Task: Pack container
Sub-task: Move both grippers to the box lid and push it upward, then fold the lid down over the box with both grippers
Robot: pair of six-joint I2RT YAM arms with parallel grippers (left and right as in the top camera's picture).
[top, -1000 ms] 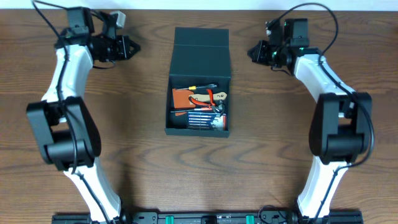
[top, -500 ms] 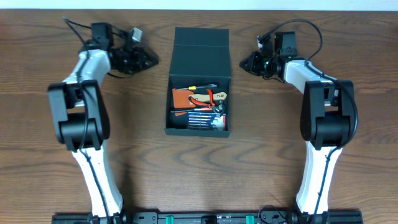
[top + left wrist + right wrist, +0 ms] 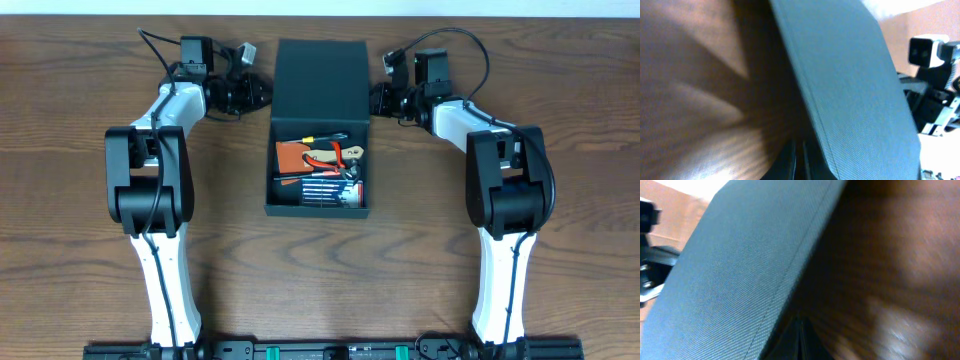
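Flanking the matte, fine-weave, teal-green rectangular container [image 3: 320, 78] at centre of the woodgrain table [image 3: 450, 230]: left gripper [image 3: 262, 96] at its nine o'clock, right gripper [image 3: 377, 100] at three. Cannot tell whether either's jaws stand apart; too blurred.

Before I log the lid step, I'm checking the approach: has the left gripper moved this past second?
Yes. Overhead, the left gripper has moved right, from well left of the container to beside its lid.
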